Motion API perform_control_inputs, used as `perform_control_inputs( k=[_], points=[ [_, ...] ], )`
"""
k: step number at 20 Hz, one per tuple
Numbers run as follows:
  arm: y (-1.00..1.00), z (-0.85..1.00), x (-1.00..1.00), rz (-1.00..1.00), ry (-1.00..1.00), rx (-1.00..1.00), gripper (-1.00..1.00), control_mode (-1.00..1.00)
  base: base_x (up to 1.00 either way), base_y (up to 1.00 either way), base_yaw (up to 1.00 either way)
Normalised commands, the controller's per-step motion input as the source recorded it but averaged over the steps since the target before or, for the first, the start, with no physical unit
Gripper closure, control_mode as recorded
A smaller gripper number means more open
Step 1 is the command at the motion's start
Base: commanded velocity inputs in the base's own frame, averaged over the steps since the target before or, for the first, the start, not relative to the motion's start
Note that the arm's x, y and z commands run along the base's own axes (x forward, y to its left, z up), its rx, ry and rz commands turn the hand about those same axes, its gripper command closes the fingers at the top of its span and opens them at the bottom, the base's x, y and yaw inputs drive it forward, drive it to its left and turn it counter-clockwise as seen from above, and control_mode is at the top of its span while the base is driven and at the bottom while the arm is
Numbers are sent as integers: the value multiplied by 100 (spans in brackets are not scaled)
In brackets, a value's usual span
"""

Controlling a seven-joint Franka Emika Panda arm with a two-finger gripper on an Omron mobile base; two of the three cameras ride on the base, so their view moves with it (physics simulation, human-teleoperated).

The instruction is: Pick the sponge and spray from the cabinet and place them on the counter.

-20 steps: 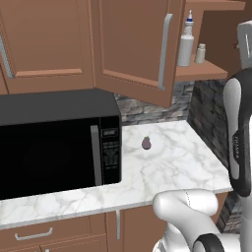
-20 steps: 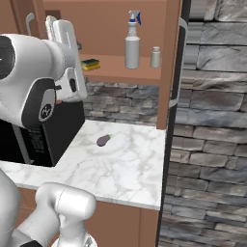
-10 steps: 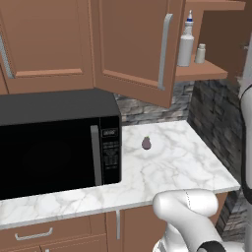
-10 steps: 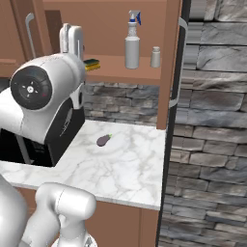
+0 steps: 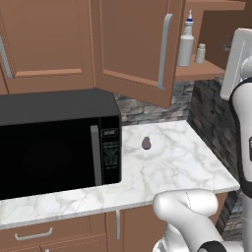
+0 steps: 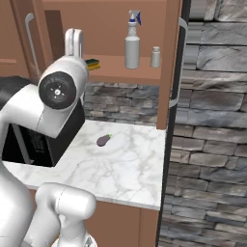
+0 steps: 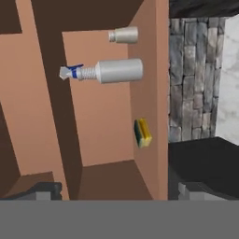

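Note:
The cabinet (image 6: 110,19) stands open, and on its wooden shelf (image 6: 126,74) the pale spray (image 6: 132,46) is upright with the small yellow and green sponge (image 6: 92,63) to its left. The hand view is rolled sideways; in it the spray (image 7: 112,71) and sponge (image 7: 143,132) lie some way ahead of my gripper (image 7: 119,193). My gripper is open and empty, its fingertips (image 7: 44,191) wide apart. In the left base view the spray (image 5: 186,44) shows past the open door (image 5: 133,49). The marble counter (image 5: 170,165) lies below.
A short white shaker (image 6: 155,57) stands just right of the spray. A dark purple egg-shaped object (image 6: 103,140) lies on the counter (image 6: 120,166). A black microwave (image 5: 54,140) takes the counter's left part. The right door (image 6: 173,62) juts out beside a stone wall (image 6: 212,120).
My arm has swung and risen, so its big joint now sits on the left in the right base view and its white link stands near the sponge. Spray, sponge and shaker have not moved.

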Motion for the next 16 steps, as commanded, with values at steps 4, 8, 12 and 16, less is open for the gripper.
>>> perform_control_inputs(
  k=[4, 8, 12, 16],
  points=[
    [9, 0, 24, 13, 0, 0, -100, -100, 0, 0, 0],
    [4, 1, 21, 13, 0, 0, -100, -100, 0, 0, 0],
    [13, 12, 22, 12, 0, -1, -100, -100, 0, 0, 0],
    [18, 13, 19, 9, 2, -6, -100, -100, 0, 0, 0]
  ],
)
